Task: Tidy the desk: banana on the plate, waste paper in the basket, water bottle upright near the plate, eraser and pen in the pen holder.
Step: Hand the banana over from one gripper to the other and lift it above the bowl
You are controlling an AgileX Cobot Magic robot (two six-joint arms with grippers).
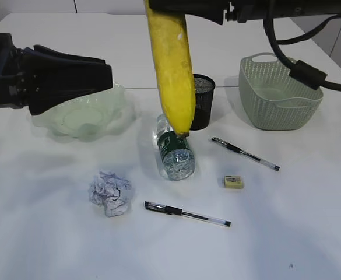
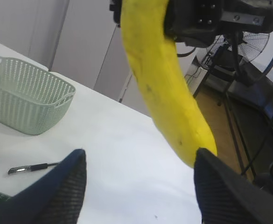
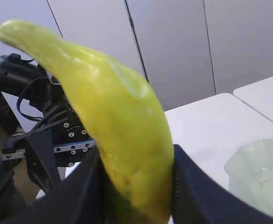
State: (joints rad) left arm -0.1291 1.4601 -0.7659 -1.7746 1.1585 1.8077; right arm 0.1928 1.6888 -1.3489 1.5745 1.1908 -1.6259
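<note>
Over the desk's left rear, the left claw (image 1: 109, 76) hangs with its jaws spread and nothing between them. It points rightward at the banana (image 1: 173, 64), high above the plate (image 1: 85, 119). In the left wrist view the two fingertips (image 2: 61, 186) stand wide, and the banana's lower tip sits just at the inner edge of one of them — beside it; whether it touches I cannot tell.

Toward the middle, the banana hangs nearly upright in the air, long axis top to bottom, pinched at its upper end by the right claw (image 3: 136, 186), which reaches in from the right. Its jaws press the fruit from both sides. The plate lies to the left of the banana and lower, so the coming move is leftward and down; the left claw is nearer the plate, while the right one carries the fruit — a handover looks possible.

Counted, left to right: one plate, one paper ball (image 1: 109, 193), two pens (image 1: 186, 213), one bottle (image 1: 175, 153) lying on its side, one holder (image 1: 204, 100), one eraser (image 1: 233, 182), one basket (image 1: 280, 92) at the right rear.
</note>
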